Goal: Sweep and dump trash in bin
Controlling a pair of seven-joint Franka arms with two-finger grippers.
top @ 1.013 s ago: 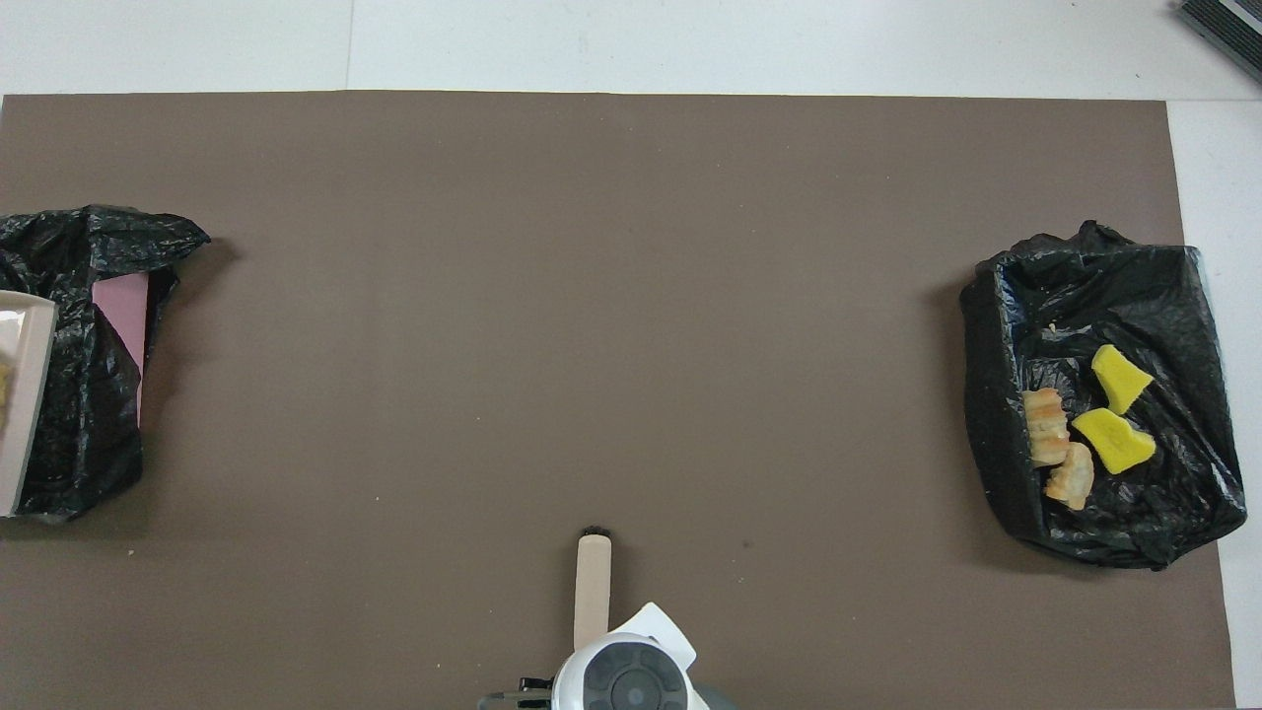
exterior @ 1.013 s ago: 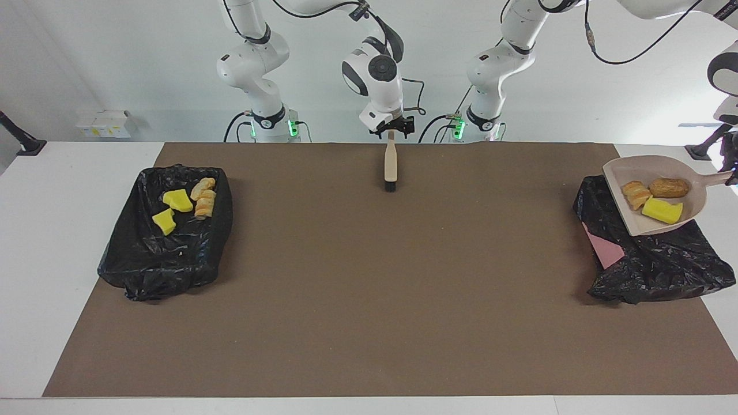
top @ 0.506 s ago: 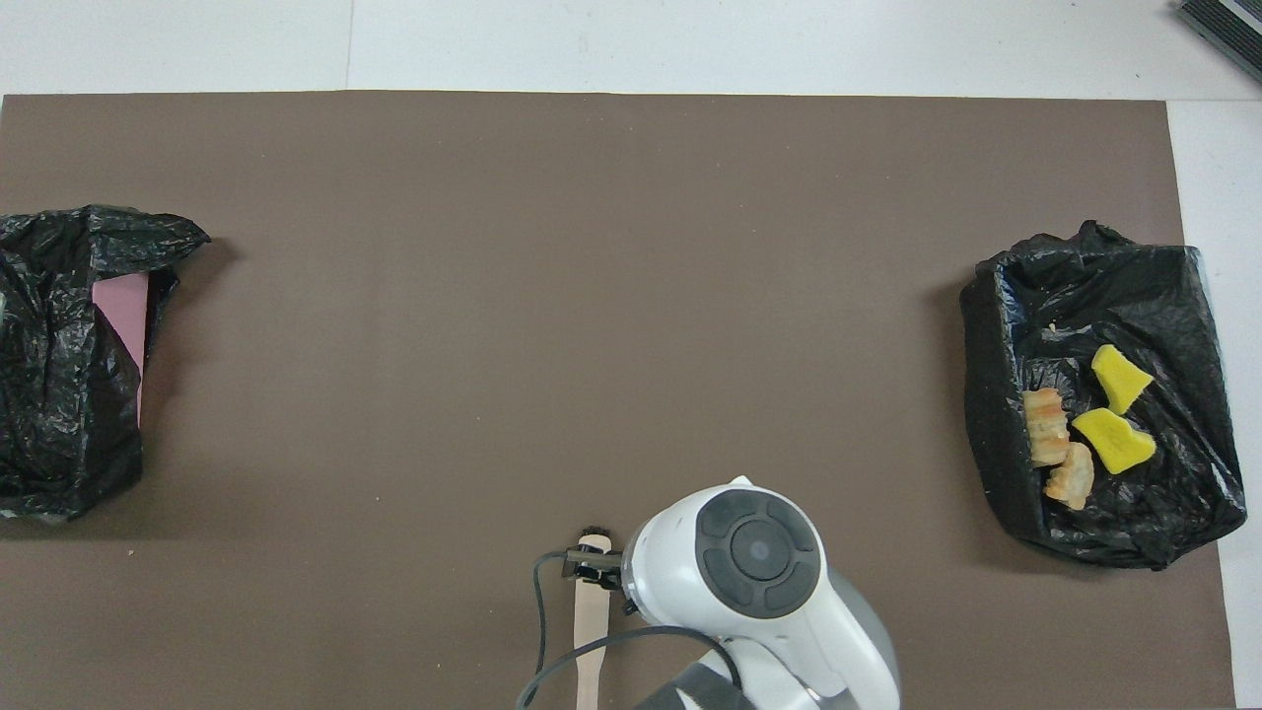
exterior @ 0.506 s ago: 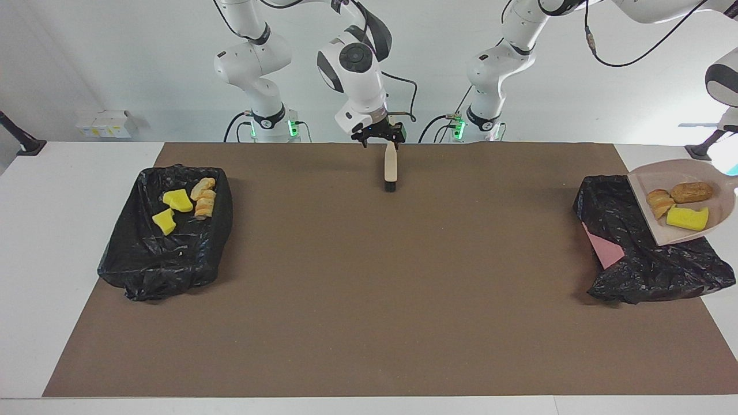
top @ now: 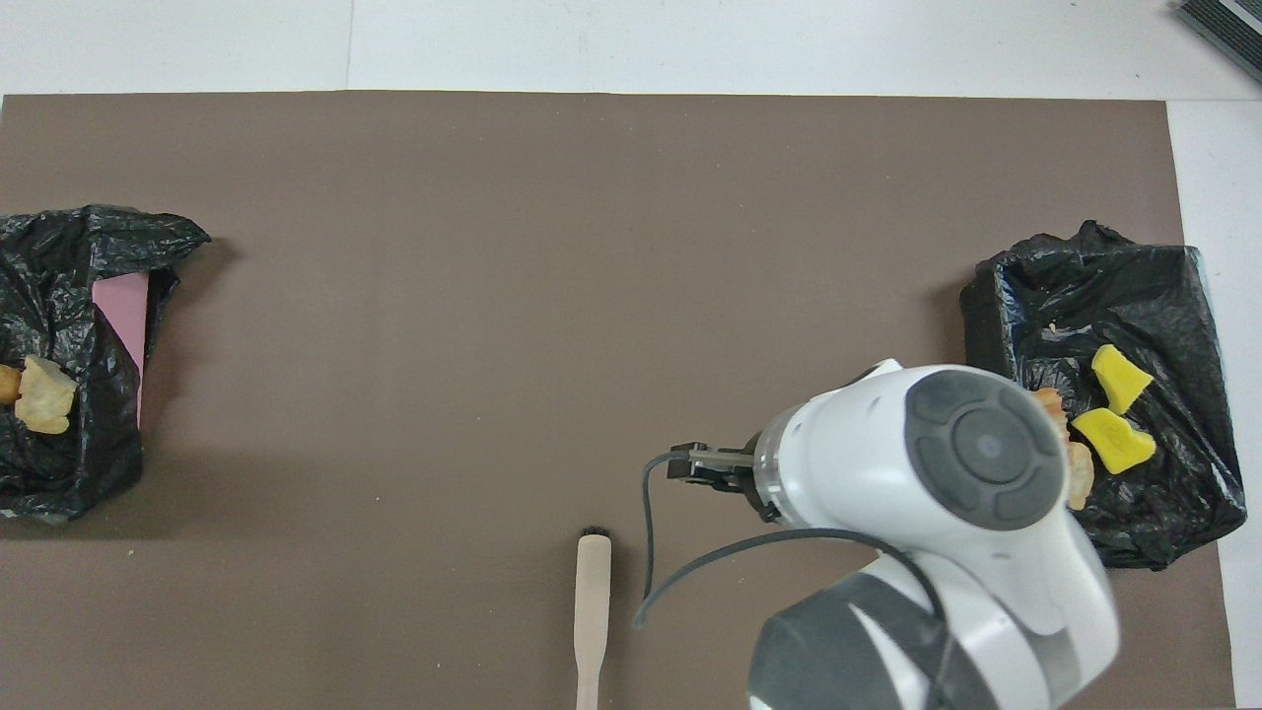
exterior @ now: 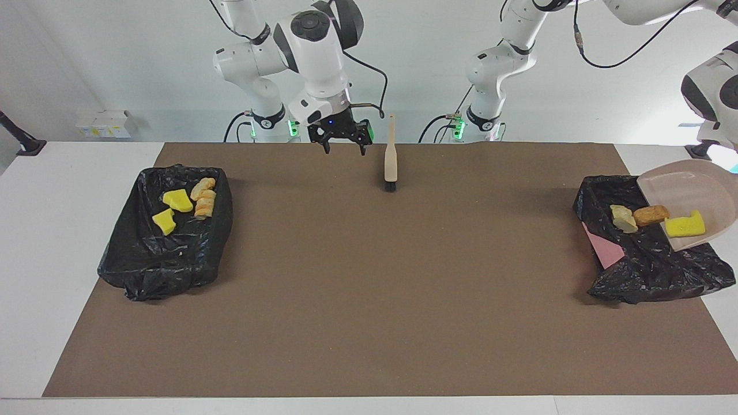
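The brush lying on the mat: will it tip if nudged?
No. The brush lies flat on the mat, free of the open right pincer, so a light nudge would only slide or roll it. It looks rigid, likely light.

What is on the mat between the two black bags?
Only the brush, near the robots' edge; otherwise the mat is bare between the bags, in both views.

The brush lies on the mat near the robots, between two bins. Four scraps lie in the bin at the right arm's end. The dustpan is tilted over the other bin, where two scraps lie.
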